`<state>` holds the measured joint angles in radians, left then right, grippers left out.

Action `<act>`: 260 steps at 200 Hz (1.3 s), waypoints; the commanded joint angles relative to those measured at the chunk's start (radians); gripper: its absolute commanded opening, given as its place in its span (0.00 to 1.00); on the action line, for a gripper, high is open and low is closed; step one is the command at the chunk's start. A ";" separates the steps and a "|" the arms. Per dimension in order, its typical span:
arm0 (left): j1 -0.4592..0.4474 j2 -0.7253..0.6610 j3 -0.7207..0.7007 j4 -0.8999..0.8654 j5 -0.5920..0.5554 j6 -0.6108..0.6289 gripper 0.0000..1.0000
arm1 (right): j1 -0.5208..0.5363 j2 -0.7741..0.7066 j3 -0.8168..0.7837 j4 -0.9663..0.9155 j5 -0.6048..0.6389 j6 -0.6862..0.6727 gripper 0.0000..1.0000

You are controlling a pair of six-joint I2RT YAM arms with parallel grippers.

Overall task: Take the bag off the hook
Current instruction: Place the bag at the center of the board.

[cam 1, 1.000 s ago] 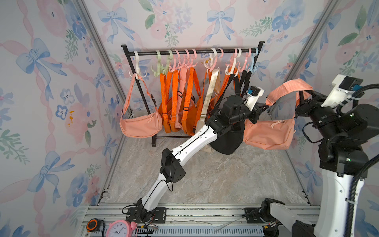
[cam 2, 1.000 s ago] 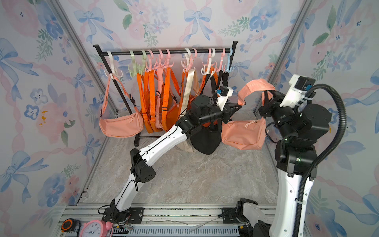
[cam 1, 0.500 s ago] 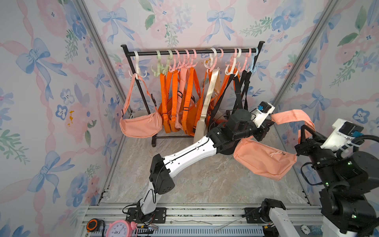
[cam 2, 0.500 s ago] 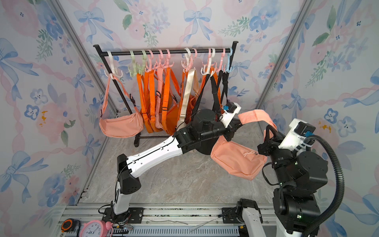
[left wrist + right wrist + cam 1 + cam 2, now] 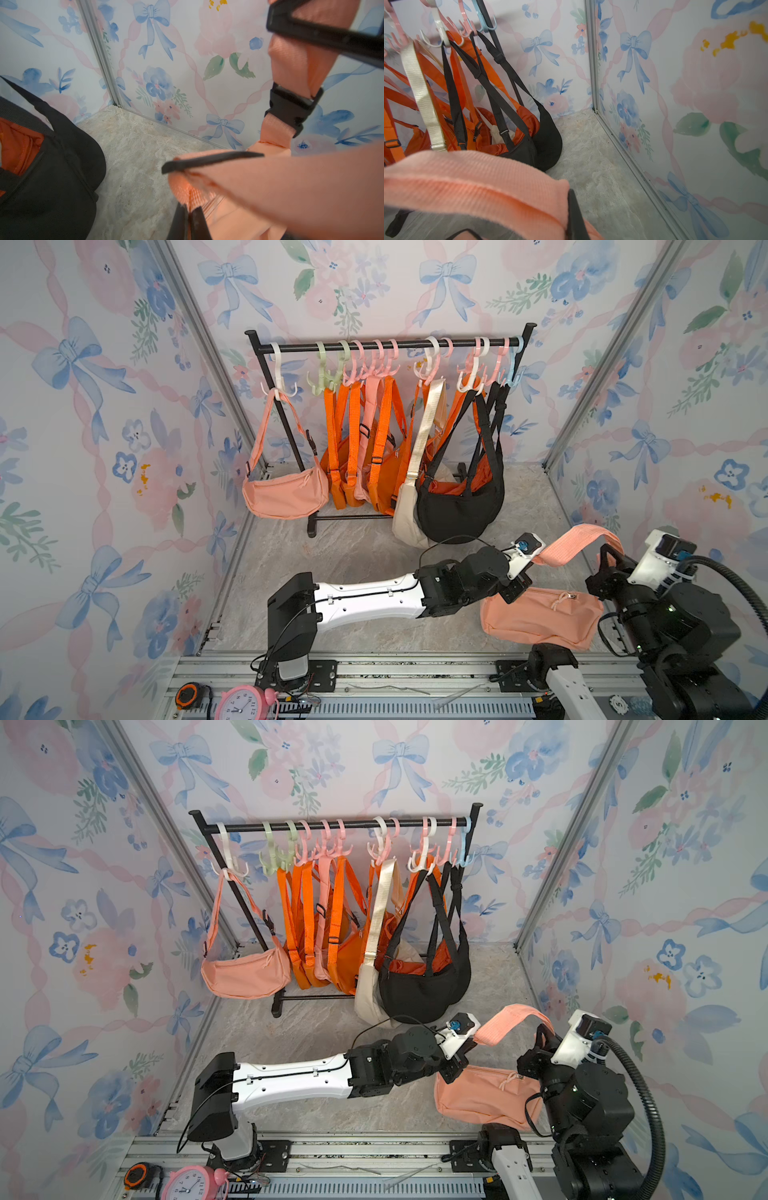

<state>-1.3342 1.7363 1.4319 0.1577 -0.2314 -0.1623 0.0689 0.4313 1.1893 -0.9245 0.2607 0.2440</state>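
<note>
**Floral-papered booth: peach bag off its hook, strap in both claws**

Marble-look bench (image 5: 353, 556) fills the booth floor. Nearest, on the front rail, sit a pink clock (image 5: 241, 703) and a tape measure (image 5: 186, 695). Just beyond, the peach bag (image 5: 540, 616) hangs low at the bench's right front, well apart from the rack (image 5: 386, 346). Its strap (image 5: 577, 541) arches between the arms. The left claw (image 5: 530, 572) is clenched on one end and the right claw (image 5: 607, 560) on the other. Farthest back, hooks (image 5: 467, 373) carry orange bags (image 5: 386, 485), a black bag (image 5: 457, 510) and a second peach bag (image 5: 282, 495).
</note>
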 commanded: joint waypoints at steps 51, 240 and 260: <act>0.012 0.031 -0.135 0.073 -0.110 -0.180 0.00 | 0.036 -0.086 -0.281 0.078 0.178 0.043 0.00; 0.235 0.572 0.352 -0.105 0.043 -0.113 0.00 | -0.208 0.463 -0.561 0.628 0.025 0.208 0.00; 0.262 0.637 0.442 -0.157 0.079 -0.131 0.00 | -0.218 0.549 -0.552 0.656 0.029 0.201 0.00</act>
<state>-1.0988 2.3104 1.7805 0.0792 -0.1917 -0.3099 -0.1310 0.9051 0.6243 -0.3473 0.2947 0.4492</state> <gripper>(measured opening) 0.045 0.051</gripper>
